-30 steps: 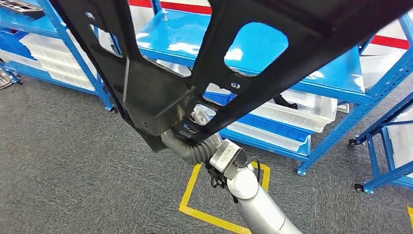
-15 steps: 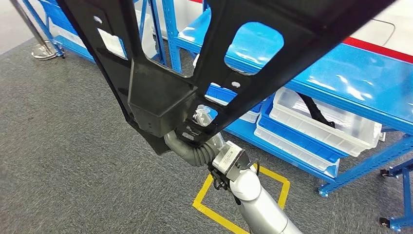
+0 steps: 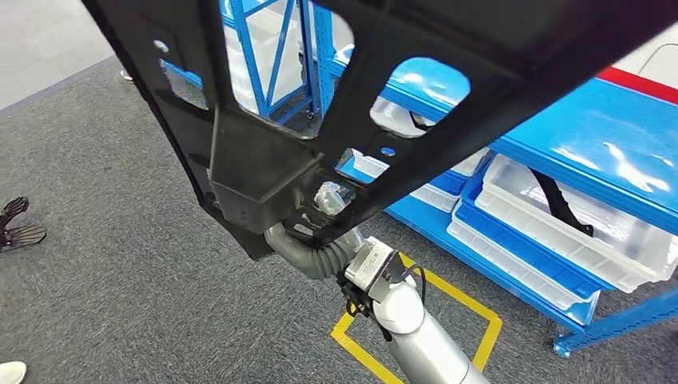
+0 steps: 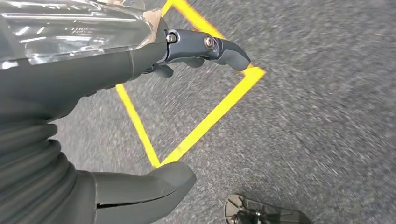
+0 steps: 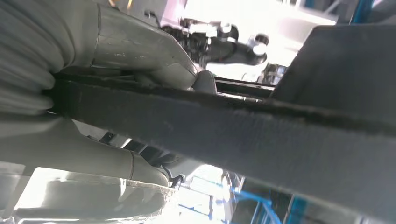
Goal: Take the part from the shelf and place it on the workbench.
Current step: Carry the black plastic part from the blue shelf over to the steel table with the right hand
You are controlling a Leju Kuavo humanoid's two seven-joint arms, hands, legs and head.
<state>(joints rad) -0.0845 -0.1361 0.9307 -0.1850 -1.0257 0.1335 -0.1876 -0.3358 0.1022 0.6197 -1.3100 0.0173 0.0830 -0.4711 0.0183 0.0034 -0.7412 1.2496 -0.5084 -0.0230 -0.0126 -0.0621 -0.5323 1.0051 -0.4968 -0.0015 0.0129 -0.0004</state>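
Part: large black panel with cut-out windows, held high and close to the head camera, spanning most of that view; raised off the shelf, above grey carpet.
Right hand: clamped on the part's edge, grey thumb on one face, fingers on the other, dark strip of the part running between them; in the head view, ribbed wrist cover tucked under the panel's lower corner, silver forearm rising from below.
Left hand: holding nothing, hanging over the carpet; dark fingers stretched out, thick thumb well apart from them.
Shelf: blue steel rack on the right of the head view, glossy blue deck, clear bins on the lower tier, one with a black strap-like piece inside.
Floor: grey carpet with a yellow tape square beneath the right arm; same square under the left hand.
Another robot and a person: black foot plates at the left edge of the head view, a pale shoe tip at the lower corner.
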